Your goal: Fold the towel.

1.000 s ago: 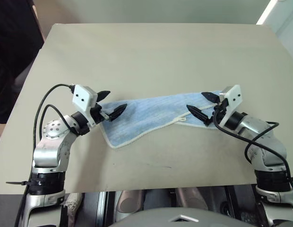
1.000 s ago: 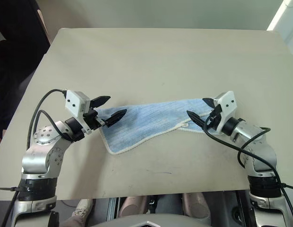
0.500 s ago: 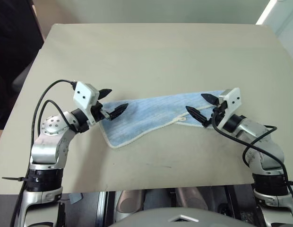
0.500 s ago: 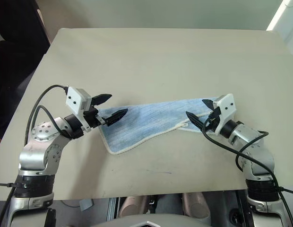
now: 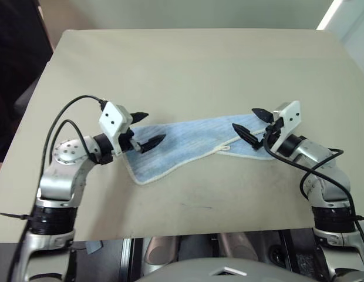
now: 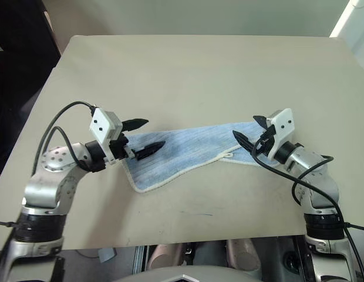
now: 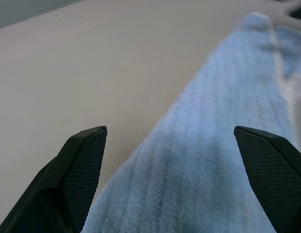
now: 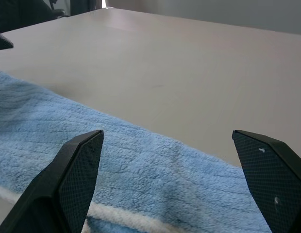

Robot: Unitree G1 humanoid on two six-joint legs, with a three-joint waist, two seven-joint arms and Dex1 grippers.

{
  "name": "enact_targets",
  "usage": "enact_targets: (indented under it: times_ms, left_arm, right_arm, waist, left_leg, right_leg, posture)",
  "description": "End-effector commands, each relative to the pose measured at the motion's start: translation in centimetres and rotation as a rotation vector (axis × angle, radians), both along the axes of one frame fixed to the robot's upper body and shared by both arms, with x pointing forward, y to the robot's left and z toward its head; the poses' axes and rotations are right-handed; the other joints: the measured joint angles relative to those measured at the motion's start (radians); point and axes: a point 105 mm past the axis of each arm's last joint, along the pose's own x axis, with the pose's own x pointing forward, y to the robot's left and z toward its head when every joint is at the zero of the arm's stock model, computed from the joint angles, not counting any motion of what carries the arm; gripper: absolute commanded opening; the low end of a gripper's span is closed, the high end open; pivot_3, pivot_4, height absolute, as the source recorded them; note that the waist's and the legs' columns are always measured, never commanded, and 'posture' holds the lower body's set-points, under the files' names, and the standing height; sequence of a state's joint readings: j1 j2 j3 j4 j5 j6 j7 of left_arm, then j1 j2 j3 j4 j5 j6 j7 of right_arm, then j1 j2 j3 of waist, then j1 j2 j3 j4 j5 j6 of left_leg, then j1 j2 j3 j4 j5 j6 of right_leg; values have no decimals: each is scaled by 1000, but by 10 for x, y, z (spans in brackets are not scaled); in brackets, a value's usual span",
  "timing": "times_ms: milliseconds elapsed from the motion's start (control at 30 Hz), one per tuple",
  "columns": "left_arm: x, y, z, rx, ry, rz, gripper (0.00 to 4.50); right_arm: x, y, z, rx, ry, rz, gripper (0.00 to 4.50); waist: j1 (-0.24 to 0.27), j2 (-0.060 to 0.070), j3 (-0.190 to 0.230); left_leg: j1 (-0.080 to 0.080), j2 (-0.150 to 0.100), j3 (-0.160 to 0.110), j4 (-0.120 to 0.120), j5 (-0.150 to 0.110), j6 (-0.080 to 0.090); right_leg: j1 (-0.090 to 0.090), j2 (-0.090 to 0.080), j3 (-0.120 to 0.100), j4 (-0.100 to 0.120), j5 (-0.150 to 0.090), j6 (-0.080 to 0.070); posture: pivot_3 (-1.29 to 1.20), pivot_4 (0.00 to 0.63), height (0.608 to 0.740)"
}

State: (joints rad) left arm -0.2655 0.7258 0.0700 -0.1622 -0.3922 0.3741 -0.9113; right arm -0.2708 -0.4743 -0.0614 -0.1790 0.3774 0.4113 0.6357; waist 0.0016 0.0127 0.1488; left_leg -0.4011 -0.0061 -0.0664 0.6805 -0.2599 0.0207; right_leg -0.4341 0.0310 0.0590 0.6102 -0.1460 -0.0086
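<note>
Towel folded in a strip, both grippers open over its ends

Towel (image 5: 188,144) lying across the near middle of the beige table (image 5: 188,64), folded into a long, narrow, slightly crooked strip running from the robot's left to its right. Light blue terry, ribbed surface, whitish stitched border along the near edge. Left end wider, dropping to a rounded corner toward the table's near edge; right end narrower and a little farther from the robot. Small white loop tag (image 5: 228,148) poking out of the near edge, a little right of the middle.

Left gripper (image 5: 145,128) above the towel's left end, pointing toward the right, fingers spread wide with nothing between them; one fingertip over the bare table beyond the towel's far edge, the other over the cloth. Seen from the left wrist: blue pile running away between the two black fingers (image 7: 82,165).

Right gripper (image 5: 252,123) above the towel's right end, pointing toward the left, fingers likewise wide apart and empty. Seen from the right wrist: towel and its white border under and between the fingers (image 8: 77,170), bare table beyond.

Black cables looping from both wrists.
</note>
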Motion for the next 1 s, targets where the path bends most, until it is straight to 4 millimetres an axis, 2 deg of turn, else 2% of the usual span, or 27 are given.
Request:
enact_targets:
  times_ms: [33, 233, 367, 433, 567, 633, 767, 900, 1000]
  left_arm:
    - [-27, -5, 6, 153, 42, -270, 4500]
    - [-53, 22, -1, 399, 228, -531, 4500]
    - [-58, 41, -20, 670, 245, -651, 4500]
    - [-57, 46, -26, 750, 238, -686, 4500]
    - [-48, 36, -35, 784, 164, -730, 4500]
    - [-48, 30, -39, 786, 132, -754, 4500]
    - [-48, 22, -44, 772, 102, -764, 4500]
    - [-52, 24, -47, 765, 128, -770, 3736]
    - [-53, 26, -48, 768, 130, -767, 2634]
  right_arm:
    - [0, 3, 12, -1, -58, 12, 4467]
    - [-1, -2, 12, 2, -66, -19, 4467]
    - [-4, -5, 10, 7, -66, -42, 4467]
    - [-5, -5, 10, 8, -66, -46, 4467]
    - [-7, -5, 10, 8, -65, -52, 4467]
    - [-7, -5, 11, 9, -67, -57, 4467]
    - [-8, -7, 11, 5, -66, -61, 4467]
    - [-7, -6, 11, 2, -66, -58, 4500]
    - [-6, -6, 12, 1, -68, -55, 4500]
  waist:
    - [0, 0, 0]
    - [1, 0, 0]
    - [1, 0, 0]
    - [0, 0, 0]
    - [0, 0, 0]
    - [-1, 0, -1]
    - [-3, 1, -1]
    - [-2, 2, -1]
    - [1, 2, -2]
  left_leg:
    - [-1, 0, 0, 0, 0, 0]
    - [-5, 0, -2, 1, -1, -1]
    - [-8, 0, -3, 0, -1, -2]
    - [-11, 0, -3, 1, -2, -2]
    - [-18, 0, -3, 2, -1, -2]
    - [-19, 0, -3, 2, -1, -2]
    - [-19, 0, -3, 1, -2, -2]
    - [-19, 0, -3, 2, -1, -2]
    - [-19, 0, -3, 3, 0, 0]
  right_leg:
    - [-1, 0, 0, 1, 0, 0]
    - [-5, 0, 0, 1, -1, -2]
    - [-9, 0, 0, 1, -1, -3]
    - [-12, 0, 0, 2, -1, -3]
    - [-19, 0, -1, 4, 1, -3]
    - [-20, 0, -1, 4, 5, 4]
    - [-20, 0, -1, 3, 6, 4]
    - [-20, 0, -1, 4, 6, 4]
    - [-19, 0, -1, 3, 6, 3]
  posture:
    - [0, 150, 740]
    - [0, 150, 740]
    - [0, 150, 740]
    - [0, 150, 740]
    - [0, 150, 740]
    - [0, 150, 740]
    - [0, 150, 740]
    - [0, 150, 740]
    - [0, 150, 740]
